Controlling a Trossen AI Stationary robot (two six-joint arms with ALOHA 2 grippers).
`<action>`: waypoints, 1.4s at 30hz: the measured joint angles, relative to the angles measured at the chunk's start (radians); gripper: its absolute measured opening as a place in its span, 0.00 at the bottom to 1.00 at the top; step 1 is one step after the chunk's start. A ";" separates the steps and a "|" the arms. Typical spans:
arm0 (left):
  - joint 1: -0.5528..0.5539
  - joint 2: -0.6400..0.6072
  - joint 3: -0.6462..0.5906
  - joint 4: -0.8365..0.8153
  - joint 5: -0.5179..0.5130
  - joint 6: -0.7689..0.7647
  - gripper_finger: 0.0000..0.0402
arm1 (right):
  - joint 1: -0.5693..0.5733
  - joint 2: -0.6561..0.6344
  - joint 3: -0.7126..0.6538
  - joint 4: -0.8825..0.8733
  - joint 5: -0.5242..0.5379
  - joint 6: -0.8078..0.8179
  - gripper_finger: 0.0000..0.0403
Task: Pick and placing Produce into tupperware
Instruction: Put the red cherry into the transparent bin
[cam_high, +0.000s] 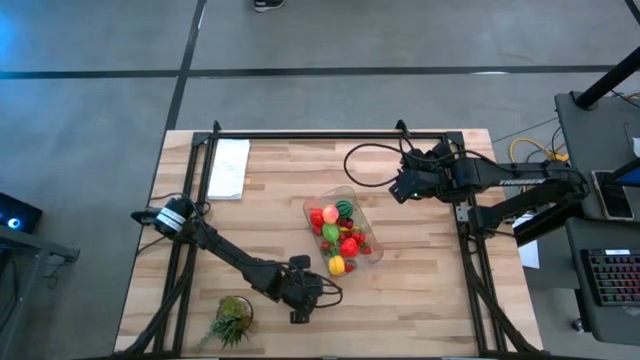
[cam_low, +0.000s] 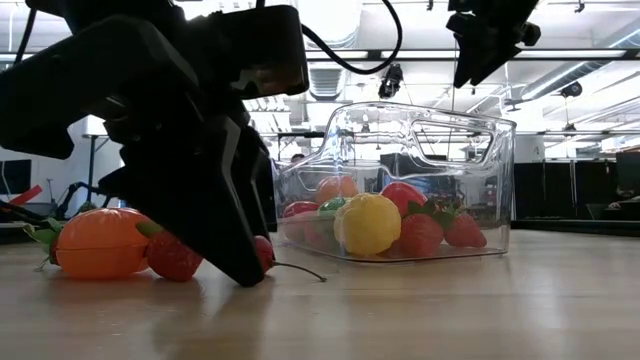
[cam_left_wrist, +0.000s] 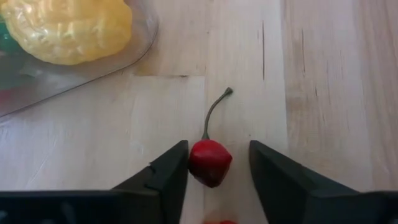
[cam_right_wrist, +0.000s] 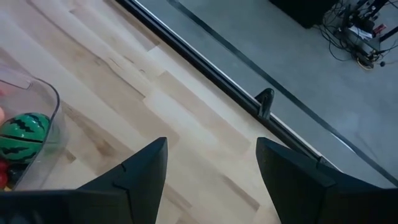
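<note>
Left wrist view: cherry (cam_left_wrist: 210, 162) lies between the spread left gripper (cam_left_wrist: 217, 165) fingers.

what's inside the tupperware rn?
The tupperware holds a heap of produce: a yellow piece, red strawberries, a small green watermelon. Pieces underneath are covered and can't be counted.

The pale wooden plank desk (cam_high: 420, 290) carries a clear tupperware (cam_high: 372, 222) of produce near its middle and a white sheet of paper (cam_high: 229, 167) at its far left corner. A leafy green tuft (cam_high: 232, 321) sits at the near left edge, and a red cherry (cam_left_wrist: 209, 162), an orange piece (cam_low: 98, 242) and a strawberry (cam_low: 173, 256) lie on the bare wood.
</note>
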 joint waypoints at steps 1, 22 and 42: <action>0.000 0.000 0.000 0.000 0.001 -0.001 0.36 | 0.000 0.000 0.000 0.000 0.000 0.000 0.59; 0.020 -0.268 -0.004 -0.345 -0.058 0.003 0.12 | 0.000 0.000 0.002 0.014 0.016 -0.003 0.59; 0.416 -0.417 -0.002 -0.072 0.013 0.154 0.27 | 0.000 0.000 0.003 -0.008 0.007 -0.008 0.59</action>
